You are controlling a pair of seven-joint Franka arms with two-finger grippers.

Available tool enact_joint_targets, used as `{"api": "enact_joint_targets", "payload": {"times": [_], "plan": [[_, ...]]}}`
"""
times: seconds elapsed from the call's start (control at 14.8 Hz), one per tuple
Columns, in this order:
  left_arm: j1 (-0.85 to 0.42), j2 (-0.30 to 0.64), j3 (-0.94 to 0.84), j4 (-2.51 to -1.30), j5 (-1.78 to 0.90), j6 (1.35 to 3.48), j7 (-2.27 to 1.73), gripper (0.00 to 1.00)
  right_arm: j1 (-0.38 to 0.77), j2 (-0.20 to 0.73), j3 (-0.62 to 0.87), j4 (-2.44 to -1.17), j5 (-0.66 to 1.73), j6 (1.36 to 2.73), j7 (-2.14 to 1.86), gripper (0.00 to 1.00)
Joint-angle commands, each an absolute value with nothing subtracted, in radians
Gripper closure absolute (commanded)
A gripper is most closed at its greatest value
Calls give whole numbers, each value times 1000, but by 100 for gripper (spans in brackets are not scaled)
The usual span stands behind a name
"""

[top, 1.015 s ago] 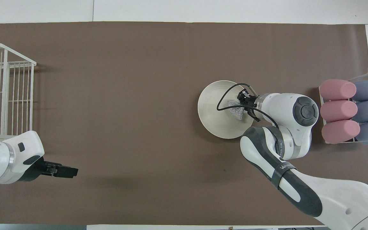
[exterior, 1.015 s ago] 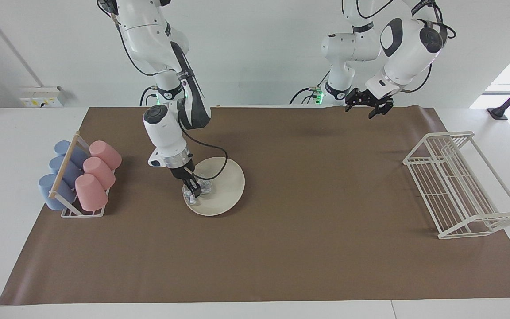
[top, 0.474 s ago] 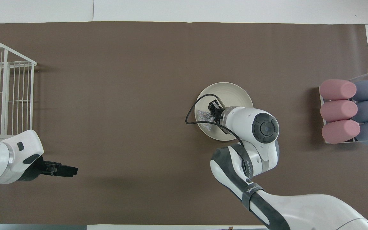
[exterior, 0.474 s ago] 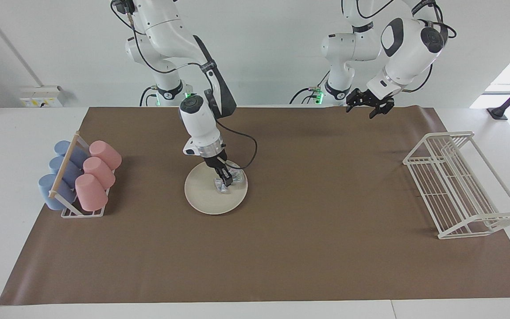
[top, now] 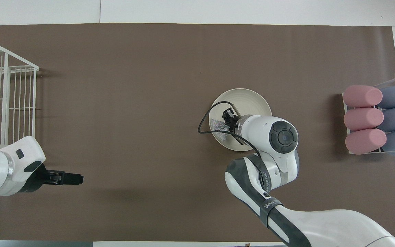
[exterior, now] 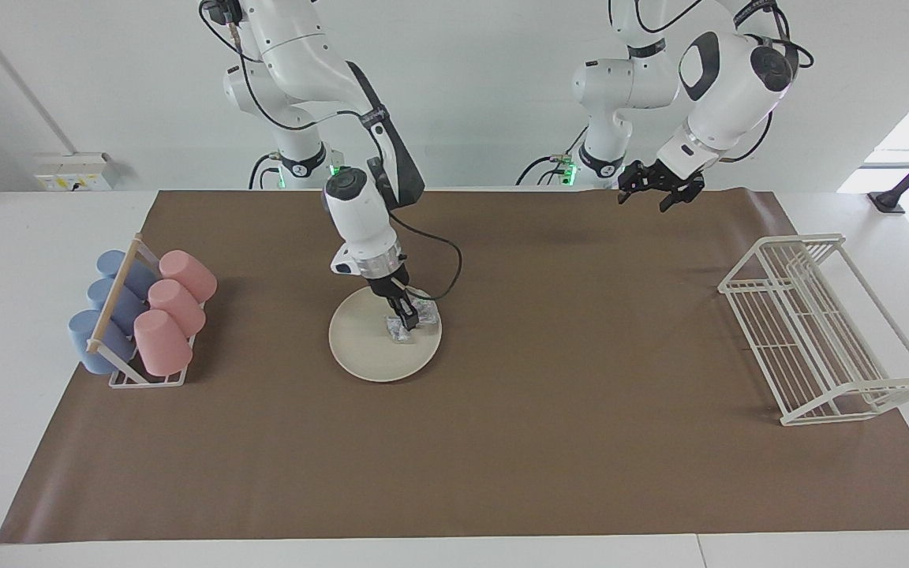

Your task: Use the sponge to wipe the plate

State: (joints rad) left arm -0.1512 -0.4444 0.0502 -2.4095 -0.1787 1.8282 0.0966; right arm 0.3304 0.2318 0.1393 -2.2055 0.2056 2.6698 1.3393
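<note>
**Mia:** Are the jaws shut on something?

**Ben:** Yes. The right gripper (exterior: 407,319) has its jaws squeezed tight on the sponge (exterior: 405,327). It is the little shiny grey wad. The sponge is pressed down on the plate (exterior: 368,351).

**Mia:** Where is the plate?

**Ben:** It lies flat on the brown mat (exterior: 502,442), between the cup rack (exterior: 143,315) and the middle of the mat. From above you can see the sponge (top: 219,126) on the part of the plate (top: 249,99) that is toward the left arm's end.

**Mia:** What has just changed?

**Ben:** A second ago the sponge was at the plate's edge toward the cup rack, and the plate looked tipped up. Then the arm swept the sponge across. Now the plate lies flat again. In the last half second the sponge has hardly moved.

**Mia:** So what does that mean?

**Ben:** I think one wipe across is done. The sweep may be ending or about to turn back.

**Mia:** And the other arm?

**Ben:** The left gripper (exterior: 657,187) waits up in the air over the mat's edge by the robots, holding nothing. Its jaws stand wide open.
</note>
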Motion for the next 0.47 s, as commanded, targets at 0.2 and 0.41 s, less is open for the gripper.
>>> {"api": "enact_joint_targets", "payload": {"times": [0.2,0.41], "plan": [[-143,-434,43,-2402,-248,1848,-29,0,316,9,140,-2047,212,2161,1475,100],[-144,-434,46,-2402,-531,1839,-29,0,327,-70,141,-1930,204,1938,1577,100]]}}
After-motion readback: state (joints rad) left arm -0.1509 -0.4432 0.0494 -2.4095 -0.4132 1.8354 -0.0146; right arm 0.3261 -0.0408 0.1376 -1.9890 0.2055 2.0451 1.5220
